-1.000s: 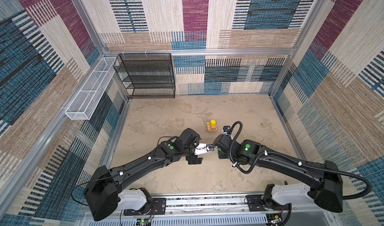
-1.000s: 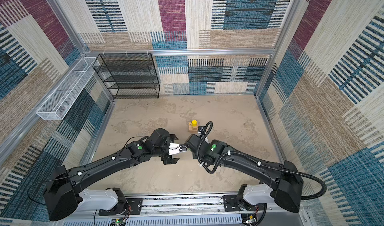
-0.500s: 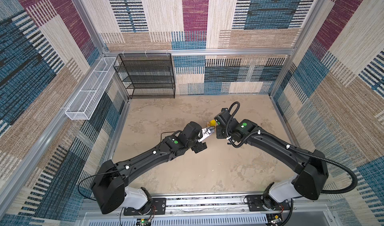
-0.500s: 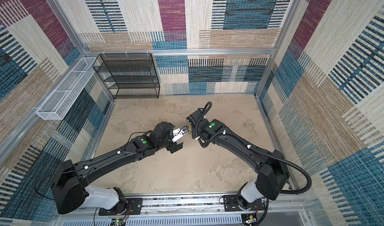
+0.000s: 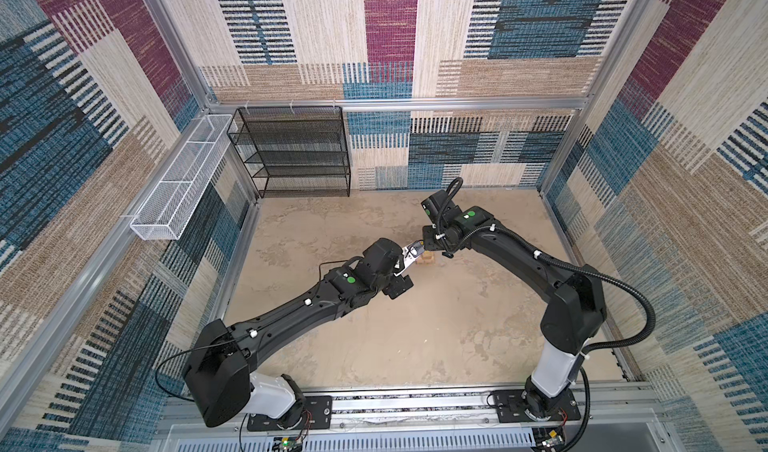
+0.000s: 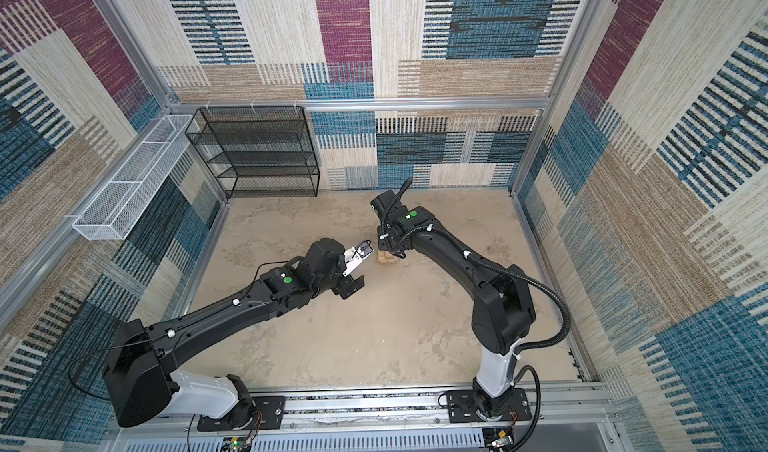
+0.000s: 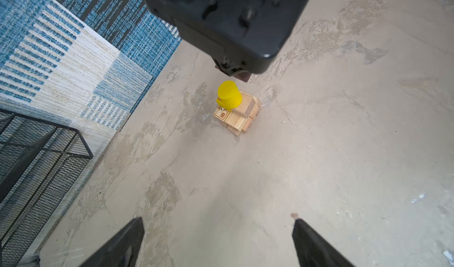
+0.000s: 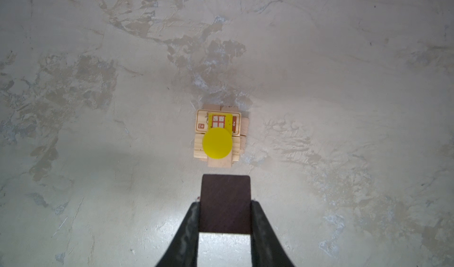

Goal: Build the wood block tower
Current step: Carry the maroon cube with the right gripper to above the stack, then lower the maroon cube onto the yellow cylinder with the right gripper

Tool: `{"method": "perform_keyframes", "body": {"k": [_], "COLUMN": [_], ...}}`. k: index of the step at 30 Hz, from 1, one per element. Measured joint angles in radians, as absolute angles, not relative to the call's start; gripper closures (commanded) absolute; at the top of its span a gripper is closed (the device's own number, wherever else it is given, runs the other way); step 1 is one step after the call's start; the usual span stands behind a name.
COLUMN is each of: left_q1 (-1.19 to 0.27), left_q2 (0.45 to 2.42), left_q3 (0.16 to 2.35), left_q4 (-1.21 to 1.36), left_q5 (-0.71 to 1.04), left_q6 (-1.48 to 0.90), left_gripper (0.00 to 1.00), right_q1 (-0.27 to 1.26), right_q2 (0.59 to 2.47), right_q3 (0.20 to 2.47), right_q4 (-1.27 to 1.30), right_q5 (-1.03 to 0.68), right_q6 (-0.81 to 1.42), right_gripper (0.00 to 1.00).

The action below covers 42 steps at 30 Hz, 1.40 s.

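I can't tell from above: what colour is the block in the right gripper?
Dark brown. The block shows best in the right wrist view, in the right gripper.

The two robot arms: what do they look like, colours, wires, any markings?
The left arm and right arm are glossy black, jointed shells on white bases, each with a green dot near the wrist. A ribbed black hose loops along the right arm; a thin black wire hangs by the left. The left gripper and right gripper each end in two tapering black fingers.
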<state>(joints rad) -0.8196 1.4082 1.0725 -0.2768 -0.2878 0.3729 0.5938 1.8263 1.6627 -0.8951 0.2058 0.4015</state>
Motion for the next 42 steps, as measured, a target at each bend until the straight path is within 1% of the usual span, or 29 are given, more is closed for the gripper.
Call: {"method": "perform_keyframes", "body": {"k": [7, 17, 30, 42], "left_q1": [-0.781, -0.779, -0.779, -0.779], "left_q2": [1.408, 1.406, 1.406, 1.407], "left_q3": [1.09, 1.088, 1.077, 1.073], "left_q4": [-0.288, -0.305, -0.311, -0.311], "left_q5": [-0.308, -0.307, -0.3, -0.299], "left_q6": [0.325, 0.327, 0.337, 0.341], "left_gripper": [0.01, 0.01, 0.01, 0.01], "right_q1": [0.57, 0.561, 0.559, 0.559], "right_q2": [1.936, 2.018, 2.056, 2.07], "right_q3": [1.771, 1.831, 1.872, 1.899], "right_q4": [-0.938, -0.952, -0.993, -1.019], "right_q5": [0.168, 0.132, 0.117, 0.142], "right_q6": [0.368, 0.354, 0.354, 0.346], "right_gripper": [1.0, 1.0, 1.0, 0.97]}}
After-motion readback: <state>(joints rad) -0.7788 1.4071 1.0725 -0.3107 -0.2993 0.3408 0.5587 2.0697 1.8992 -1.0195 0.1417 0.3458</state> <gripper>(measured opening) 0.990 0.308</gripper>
